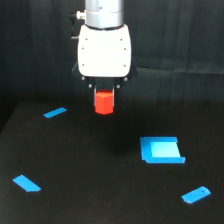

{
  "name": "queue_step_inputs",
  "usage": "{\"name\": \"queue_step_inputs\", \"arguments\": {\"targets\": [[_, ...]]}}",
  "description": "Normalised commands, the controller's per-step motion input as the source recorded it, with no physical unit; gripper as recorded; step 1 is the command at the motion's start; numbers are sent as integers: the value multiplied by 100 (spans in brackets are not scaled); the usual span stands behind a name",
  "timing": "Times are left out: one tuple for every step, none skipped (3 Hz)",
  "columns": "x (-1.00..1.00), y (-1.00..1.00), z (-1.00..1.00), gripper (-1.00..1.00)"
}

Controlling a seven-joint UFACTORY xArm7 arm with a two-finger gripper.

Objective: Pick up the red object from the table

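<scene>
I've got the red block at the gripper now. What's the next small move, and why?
Probably a short, slow lift straight up, keeping the grip closed. The small red-orange hexagonal block hangs directly beneath the white gripper, apparently held and already above the matte black table; the fingers themselves are hard to make out. A small rise would confirm the hold while staying away from the flat blue square piece.

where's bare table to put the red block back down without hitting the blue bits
The widest bare patch of the table lies at front centre, between the blue strip and the blue square. The red block hangs at the jaws. The front corner on the exterior view's right is crowded by the square and a blue tab.
</scene>
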Motion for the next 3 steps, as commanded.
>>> {"name": "queue_step_inputs", "arguments": {"targets": [[5,12,3,-100],[1,4,0,-100],[11,5,-7,-96]]}}
